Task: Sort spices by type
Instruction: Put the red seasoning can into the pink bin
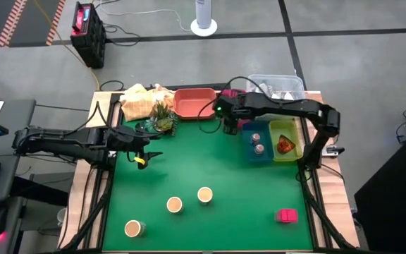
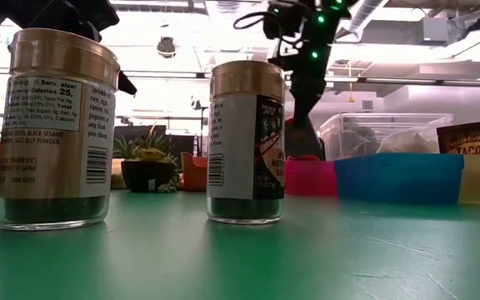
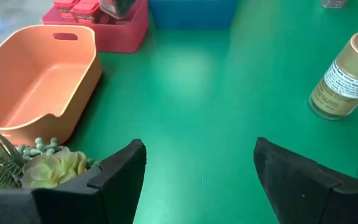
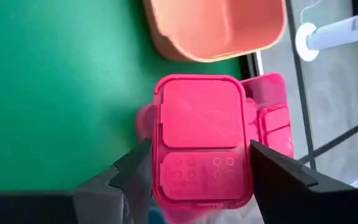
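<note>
Magenta packet (image 4: 201,146) between right fingers (image 4: 132,177), wrist view only.

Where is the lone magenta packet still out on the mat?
In the high view the magenta packet lies alone near the mat's front right corner, right of the three tan cups.

Bright overhead lighting, ceiling glare, blurred foreground

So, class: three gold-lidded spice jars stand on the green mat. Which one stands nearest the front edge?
The jar at the front-left corner. The other two, the middle jar and the right jar, stand farther back, toward the mat's middle.
</note>
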Controlling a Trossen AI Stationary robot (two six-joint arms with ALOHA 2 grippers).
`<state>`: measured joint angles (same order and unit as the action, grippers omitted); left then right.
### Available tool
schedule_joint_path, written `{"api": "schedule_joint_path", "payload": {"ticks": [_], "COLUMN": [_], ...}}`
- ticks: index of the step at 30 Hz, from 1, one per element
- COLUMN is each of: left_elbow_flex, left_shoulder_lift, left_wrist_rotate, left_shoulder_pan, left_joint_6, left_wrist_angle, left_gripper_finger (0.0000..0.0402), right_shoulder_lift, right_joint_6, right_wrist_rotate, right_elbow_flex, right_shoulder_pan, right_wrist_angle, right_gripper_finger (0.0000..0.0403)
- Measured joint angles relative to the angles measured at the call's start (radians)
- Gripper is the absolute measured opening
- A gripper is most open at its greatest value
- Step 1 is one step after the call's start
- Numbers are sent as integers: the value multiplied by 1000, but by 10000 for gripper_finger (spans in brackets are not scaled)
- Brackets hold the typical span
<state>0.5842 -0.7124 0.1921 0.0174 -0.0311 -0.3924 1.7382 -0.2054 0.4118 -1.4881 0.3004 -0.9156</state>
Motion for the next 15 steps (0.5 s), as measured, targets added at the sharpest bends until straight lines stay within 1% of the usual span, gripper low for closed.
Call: {"api": "schedule_joint_path", "payload": {"ticks": [3,6,9,12,14,15], "left_elbow_flex": [0,0,0,0,0,0], "left_shoulder_lift": [0,0,0,0,0,0], "left_wrist_rotate": [0,0,0,0,0,0], "left_shoulder_pan": [0,0,0,0,0,0], "left_joint_6": [0,0,-8,-16,-19,-20], "left_wrist_angle": [3,3,3,2,-1,-4], "left_gripper_finger": [286,286,286,286,286,286], "right_shoulder_lift": [-28,-36,-34,-31,-31,-31], "right_joint_6": [-47,-85,-116,-112,-110,-110], "right_wrist_rotate": [0,-6,-41,-128,-166,-169], "right_elbow_flex": [86,133,152,188,201,203], "right_shoulder_pan": [33,52,73,100,116,124], "right_wrist_angle": [115,166,176,228,246,241], "right_gripper_finger": [243,243,243,244,258,269]}}
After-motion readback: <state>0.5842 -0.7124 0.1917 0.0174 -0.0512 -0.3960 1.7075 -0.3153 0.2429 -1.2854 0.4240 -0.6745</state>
